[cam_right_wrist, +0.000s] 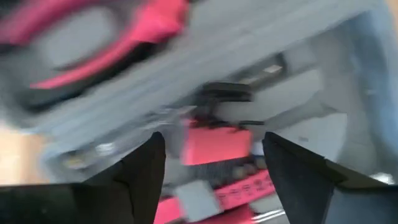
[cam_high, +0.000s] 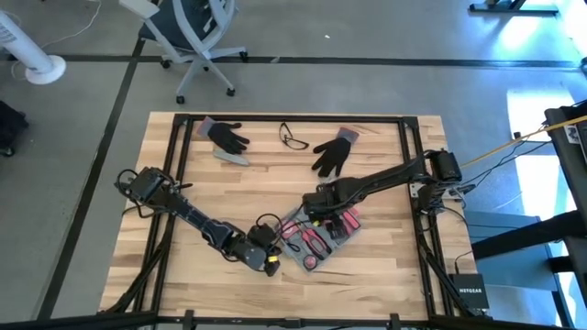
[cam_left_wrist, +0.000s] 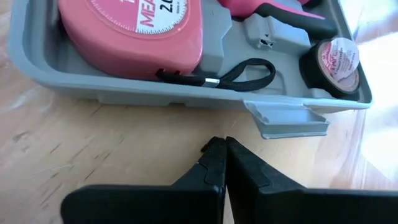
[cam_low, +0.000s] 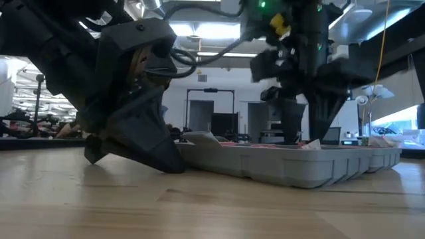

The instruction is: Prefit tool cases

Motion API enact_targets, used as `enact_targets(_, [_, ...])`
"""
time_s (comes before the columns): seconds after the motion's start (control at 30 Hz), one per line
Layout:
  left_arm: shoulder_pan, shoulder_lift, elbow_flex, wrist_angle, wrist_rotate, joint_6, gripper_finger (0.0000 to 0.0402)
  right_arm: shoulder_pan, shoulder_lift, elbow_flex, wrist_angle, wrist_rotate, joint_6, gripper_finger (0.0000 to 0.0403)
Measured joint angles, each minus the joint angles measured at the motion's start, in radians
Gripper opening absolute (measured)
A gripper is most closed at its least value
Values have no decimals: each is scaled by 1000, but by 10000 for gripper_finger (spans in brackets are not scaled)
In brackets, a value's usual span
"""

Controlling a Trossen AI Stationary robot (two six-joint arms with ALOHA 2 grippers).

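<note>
The grey tool case (cam_high: pixel 323 236) lies open on the wooden table, near the front middle, with pink tools in its recesses. In the left wrist view it holds a pink tape measure (cam_left_wrist: pixel 130 31) and a black roll (cam_left_wrist: pixel 336 62). My left gripper (cam_left_wrist: pixel 222 146) is shut and slants down low over the tabletop, its tips just short of the case's side wall (cam_left_wrist: pixel 155 87) and latch tab (cam_left_wrist: pixel 286 121). My right gripper (cam_right_wrist: pixel 214 162) hangs open above the case (cam_right_wrist: pixel 280 37), pointing down. In the low view its fingers (cam_low: pixel 289 126) reach down behind the case's rim (cam_low: pixel 285 162).
Two black gloves (cam_high: pixel 227 136) (cam_high: pixel 332 152), a pair of glasses (cam_high: pixel 293 137) and a small grey bar (cam_high: pixel 233 157) lie along the far side of the table. A black frame (cam_high: pixel 293 117) borders the tabletop. Bare wood lies between the case and the gloves.
</note>
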Motion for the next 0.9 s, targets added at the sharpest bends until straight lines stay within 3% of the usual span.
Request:
enact_targets(0.37, [2,1,-1,-3,-11,9,0,0,79,-3,33,40,-12,228])
enact_targets(0.6, [2,1,-2,3,-16,38,0,27,129,-4,56,135,-4,142])
enact_targets(0.9, [2,1,-2,3,-18,28,0,43,137,28,29,175,31,142])
